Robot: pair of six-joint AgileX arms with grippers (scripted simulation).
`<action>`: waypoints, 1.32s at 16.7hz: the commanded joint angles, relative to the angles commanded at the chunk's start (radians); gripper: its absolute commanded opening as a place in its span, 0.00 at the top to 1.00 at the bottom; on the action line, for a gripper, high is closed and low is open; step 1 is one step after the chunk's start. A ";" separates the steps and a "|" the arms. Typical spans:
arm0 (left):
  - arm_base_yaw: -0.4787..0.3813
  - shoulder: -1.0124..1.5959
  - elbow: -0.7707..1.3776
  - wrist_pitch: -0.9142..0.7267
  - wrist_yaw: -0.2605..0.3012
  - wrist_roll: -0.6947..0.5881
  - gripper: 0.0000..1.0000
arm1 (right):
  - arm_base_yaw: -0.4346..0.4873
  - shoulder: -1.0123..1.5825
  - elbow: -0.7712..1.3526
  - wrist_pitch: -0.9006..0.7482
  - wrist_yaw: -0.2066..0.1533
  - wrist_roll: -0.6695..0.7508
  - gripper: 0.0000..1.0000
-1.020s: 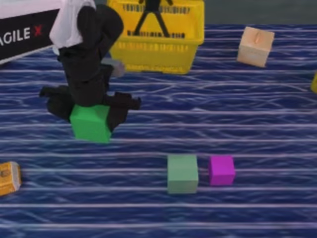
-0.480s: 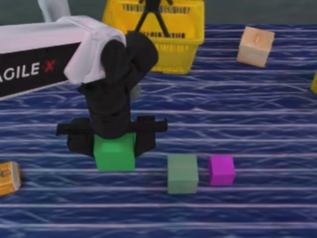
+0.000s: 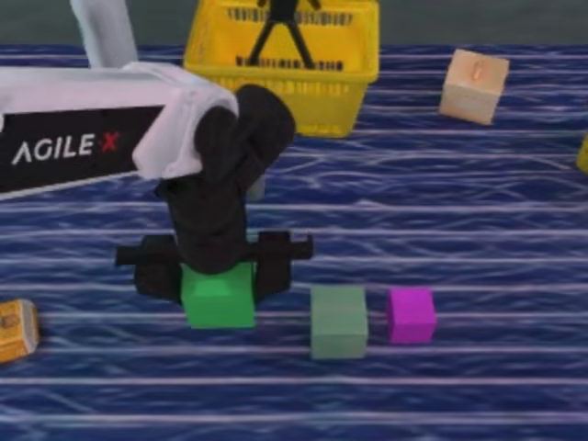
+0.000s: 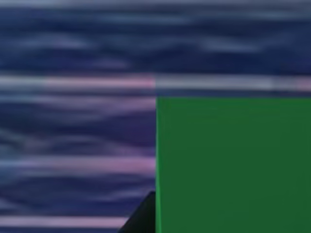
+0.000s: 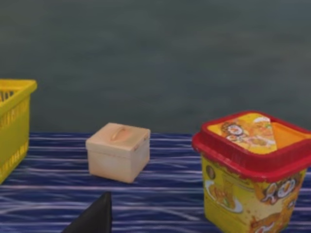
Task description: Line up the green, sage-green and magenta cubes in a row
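Note:
My left gripper [image 3: 219, 277] is shut on the bright green cube [image 3: 219, 298], with its black fingers [image 3: 276, 268] on either side of it. The cube hangs low over the blue cloth, left of the sage-green cube [image 3: 339, 321], with a clear gap between them. The smaller magenta cube [image 3: 411, 314] sits just right of the sage-green one, near the front. In the left wrist view the green cube [image 4: 233, 165] fills much of the picture. My right arm is outside the top view; its wrist camera looks across the table's right side.
A yellow basket [image 3: 285, 64] stands at the back centre. A peach-tan box [image 3: 473, 84] sits at the back right, and a noodle tub [image 5: 252, 170] stands near the right edge. An orange-yellow pack [image 3: 16, 329] lies at the front left edge.
My left gripper has carried the green cube rightward and toward the front, lower, to the left of the sage-green cube. The other cubes have not moved.

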 joint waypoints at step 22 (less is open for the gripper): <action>0.000 0.062 -0.081 0.140 0.000 0.001 0.00 | 0.000 0.000 0.000 0.000 0.000 0.000 0.00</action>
